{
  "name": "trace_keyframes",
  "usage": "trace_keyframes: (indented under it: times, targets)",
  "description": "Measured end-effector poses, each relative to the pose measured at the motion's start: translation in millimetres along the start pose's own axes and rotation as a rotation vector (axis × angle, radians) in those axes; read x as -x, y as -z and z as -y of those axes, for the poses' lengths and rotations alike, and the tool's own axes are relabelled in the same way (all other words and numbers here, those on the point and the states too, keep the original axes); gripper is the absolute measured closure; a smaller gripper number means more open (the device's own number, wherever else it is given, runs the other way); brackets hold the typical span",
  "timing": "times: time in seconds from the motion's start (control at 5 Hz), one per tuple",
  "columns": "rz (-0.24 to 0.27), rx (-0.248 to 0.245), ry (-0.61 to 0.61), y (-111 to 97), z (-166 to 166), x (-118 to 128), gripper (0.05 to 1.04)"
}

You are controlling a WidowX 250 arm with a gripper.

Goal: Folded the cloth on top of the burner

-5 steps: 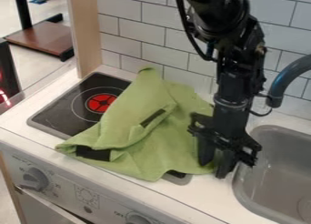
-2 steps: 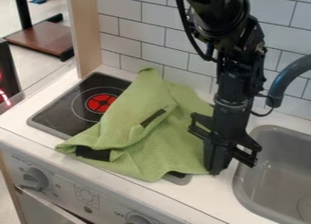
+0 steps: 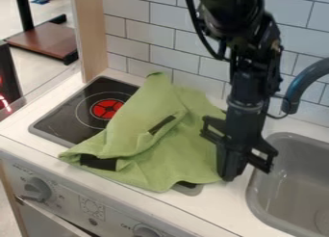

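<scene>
Green cloth (image 3: 183, 151) points its narrow tip at the tiled wall (image 3: 183, 33), long axis running frontward, right edge apparently clamped between the gripper's (image 3: 230, 178) closed jaws.

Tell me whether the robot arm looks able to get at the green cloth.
Probably yes: the gripper is right by the green cloth with nothing visible between them, and it already looks shut on the cloth's right edge.

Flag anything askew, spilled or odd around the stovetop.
The green cloth looks askew: it lies rumpled and slanted across the stovetop, and its left corner pokes past the front edge onto the counter. No spill stands out.
</scene>
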State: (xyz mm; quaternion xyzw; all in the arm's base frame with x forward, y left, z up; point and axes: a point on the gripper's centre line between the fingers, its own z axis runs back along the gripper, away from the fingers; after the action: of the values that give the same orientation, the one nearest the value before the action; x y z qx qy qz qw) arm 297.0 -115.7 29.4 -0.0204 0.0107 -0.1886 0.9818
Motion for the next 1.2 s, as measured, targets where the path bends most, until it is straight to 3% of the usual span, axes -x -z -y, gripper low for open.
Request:
trace_keyframes:
  times: [0.4, 0.8, 1.2]
  targets:
    - [0.068, 0.017, -0.053, -34, -19, 7, 1.036]
    - [0.102, 0.031, -0.234, -48, -76, 21, 1.036]
    - [0.134, 0.062, -0.496, -51, -138, 59, 1.036]
